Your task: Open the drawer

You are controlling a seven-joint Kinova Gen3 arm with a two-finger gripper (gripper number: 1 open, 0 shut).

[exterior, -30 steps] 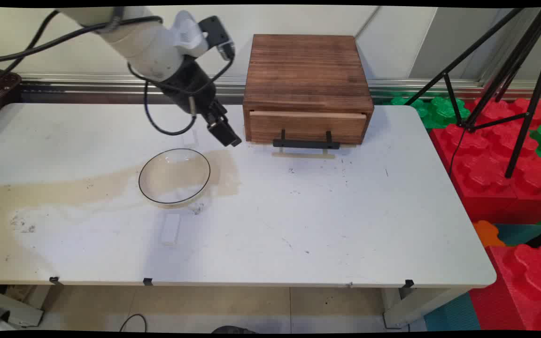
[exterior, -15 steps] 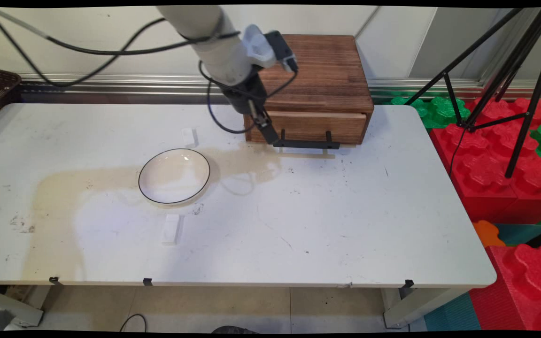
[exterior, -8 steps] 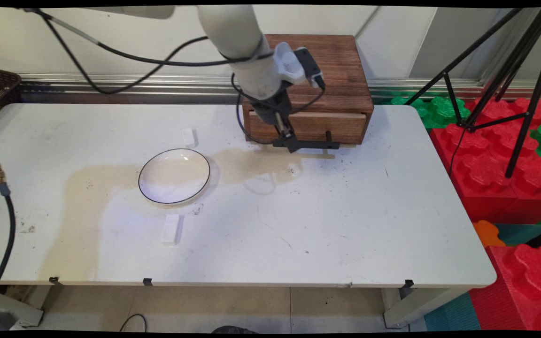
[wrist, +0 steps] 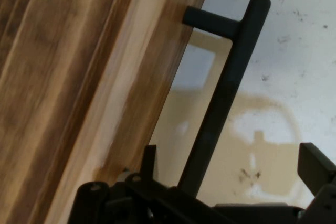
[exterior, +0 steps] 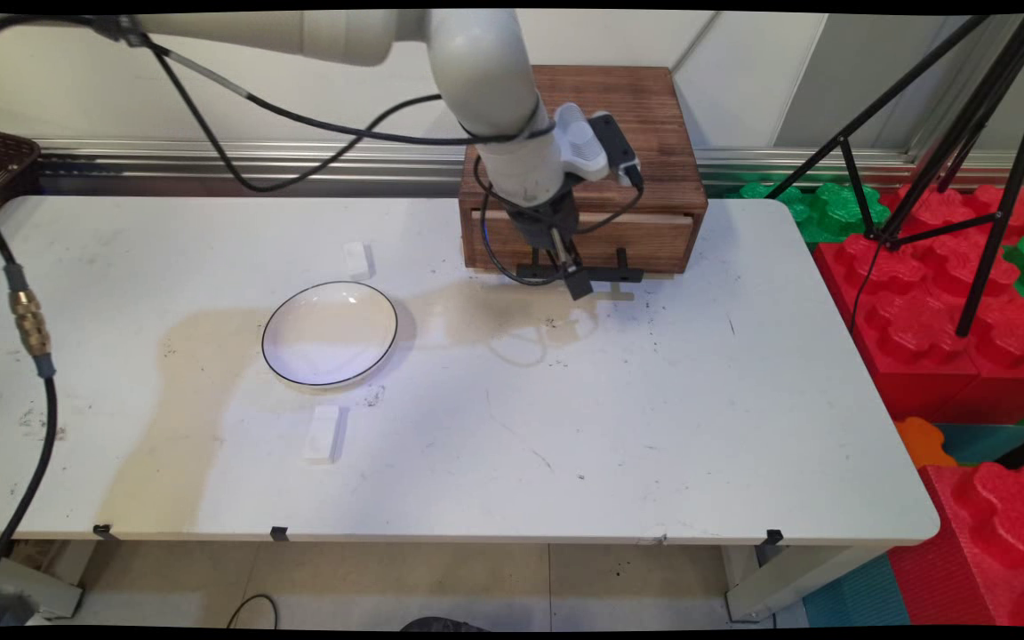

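- Claw (exterior: 572, 280) at the front face of the wooden box (exterior: 592, 116), low down, level with the black bar handle (exterior: 605, 274) of its drawer (exterior: 645, 238).
- Claw state: open. In the hand view the two fingers (wrist: 315, 163) stand apart with the handle (wrist: 226, 87) running up between them. Nothing is gripped.
- Key relation: the handle lies straight ahead of the claw (wrist: 232, 156), inside the gap. Its long axis runs parallel to the box front, across the line between the fingers. The bar sits closer to the thin finger on the box side than to the outer one.
- Drawer front (wrist: 131, 77) is just behind the bar. One post joins the bar to the wood at the top of the hand view.
- Counter (exterior: 654, 400) shows pale below the bar, with the arm's shadow on it.
- Elsewhere, all left of the box: a white plate (exterior: 330, 333) with a dark rim lies well apart from it. One small white block (exterior: 356, 258) lies between the plate and the box's back line, and another (exterior: 324, 433) lies past the plate, toward the near edge.
- Hidden or unclear:
  - Main view: the claw covers the middle of the bar.
  - Hand view: the bar's lower end runs behind the linkage.
  - Cannot tell whether either finger touches the bar.
  - Cannot tell whether the drawer is fully shut.
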